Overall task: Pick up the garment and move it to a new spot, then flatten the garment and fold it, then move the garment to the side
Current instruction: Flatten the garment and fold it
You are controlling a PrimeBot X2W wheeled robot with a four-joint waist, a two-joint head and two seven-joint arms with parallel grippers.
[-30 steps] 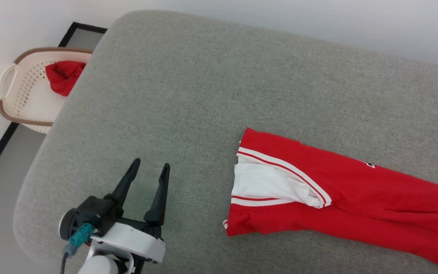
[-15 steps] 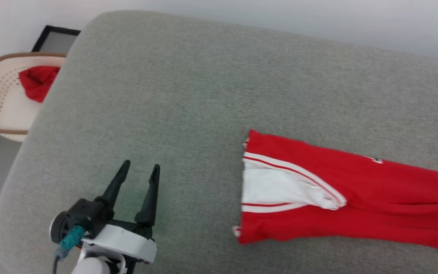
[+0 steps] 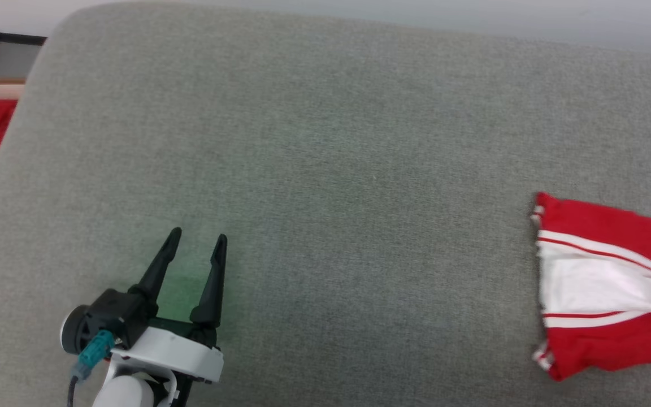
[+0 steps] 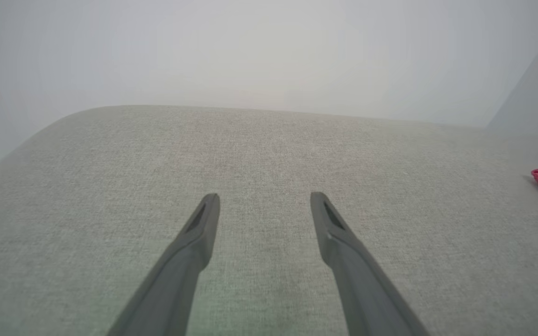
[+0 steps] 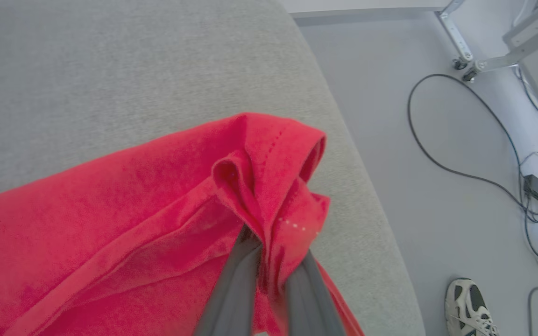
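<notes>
My right tool (image 5: 269, 276) was pinched shut on a bunched edge fold of the soft, limp jersey (image 5: 110, 210); my left tool (image 3: 198, 237) stood wide open, empty.

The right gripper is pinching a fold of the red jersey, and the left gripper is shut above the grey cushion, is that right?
Not quite: the left gripper is open, its fingers spread above the grey cushion, as the left wrist view shows. The right gripper is indeed shut on a fold of the red jersey.
</notes>
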